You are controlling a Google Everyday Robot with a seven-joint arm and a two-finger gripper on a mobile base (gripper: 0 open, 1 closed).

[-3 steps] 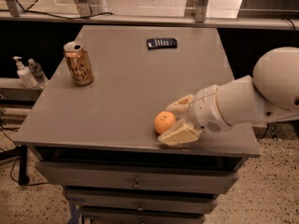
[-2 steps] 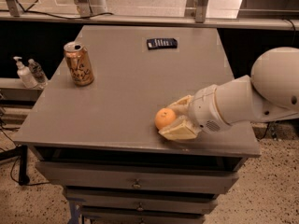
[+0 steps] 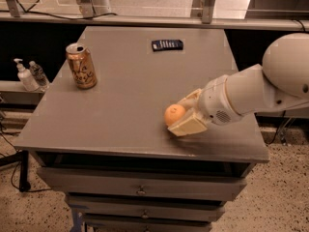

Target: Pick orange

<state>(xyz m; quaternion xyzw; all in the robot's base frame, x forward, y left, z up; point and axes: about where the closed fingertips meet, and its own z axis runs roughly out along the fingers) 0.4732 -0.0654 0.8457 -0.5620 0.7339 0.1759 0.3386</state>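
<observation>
The orange [image 3: 173, 114] is a small round fruit near the front right of the grey table top [image 3: 120, 105]. My gripper [image 3: 177, 116] reaches in from the right on a white arm [image 3: 251, 88]. Its cream fingers [image 3: 187, 127] sit on either side of the orange and hold it, with one finger below it and one behind it. The orange appears to sit just above the table surface, with a shadow under the lower finger.
A copper-gold drink can [image 3: 81, 65] stands upright at the table's back left. A dark flat object [image 3: 167, 44] lies near the back edge. Two small bottles [image 3: 29, 75] stand on a lower shelf at the left. Drawers [image 3: 140, 190] are below the table front.
The orange and the gripper around it have risen slightly and shifted a little away from the table's front edge. The can and the dark object have not moved.
</observation>
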